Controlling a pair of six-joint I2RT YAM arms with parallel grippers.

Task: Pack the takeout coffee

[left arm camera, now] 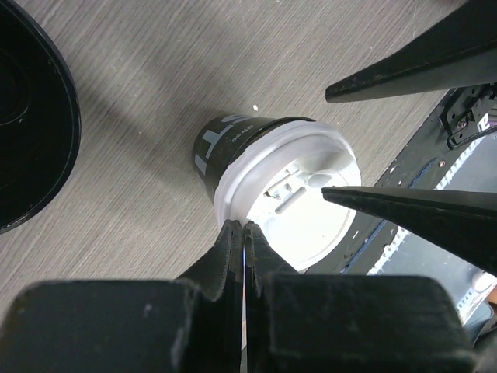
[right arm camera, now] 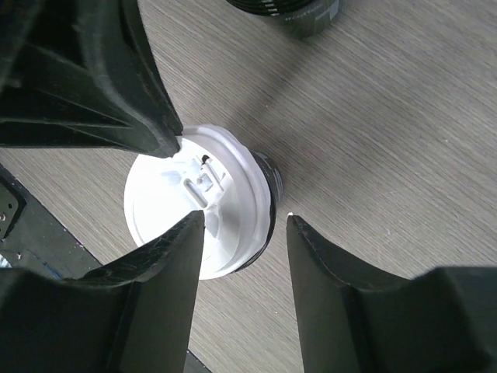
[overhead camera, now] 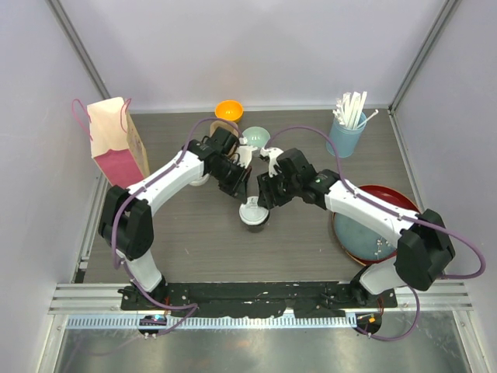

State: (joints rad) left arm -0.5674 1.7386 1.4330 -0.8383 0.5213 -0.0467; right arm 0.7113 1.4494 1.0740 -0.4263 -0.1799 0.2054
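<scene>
Presently the takeout coffee cup (overhead camera: 255, 211) is standing upright on the table (overhead camera: 311, 256), just below centre in the top view, between the two wrists.

The left gripper (left arm camera: 243, 233) is showing its fingers pressed together with nothing between them, and its tips are resting against the near rim of the white lid (left arm camera: 299, 210). The right gripper (right arm camera: 242, 233) is hanging spread over the cup. One finger is lying above the lid and the other beside the cup wall, and neither appears to be clamping.

Handling, as a judgement: the cup is looking light and thin-walled, so it is likely to crush or tip under a hard squeeze. The lid is looking slick and only pressed on. A hold across the black paper wall below the lid rim is looking safer than any pull on the lid itself. Whether the cup is carrying liquid cannot be told.

White block lettering (left arm camera: 213, 140) is showing on the cup's side at centre left of the left wrist view, cut off by the lid and not readable. A second dark cup (right arm camera: 287, 9) at the top edge of the right wrist view is bearing small white print, also illegible.
</scene>
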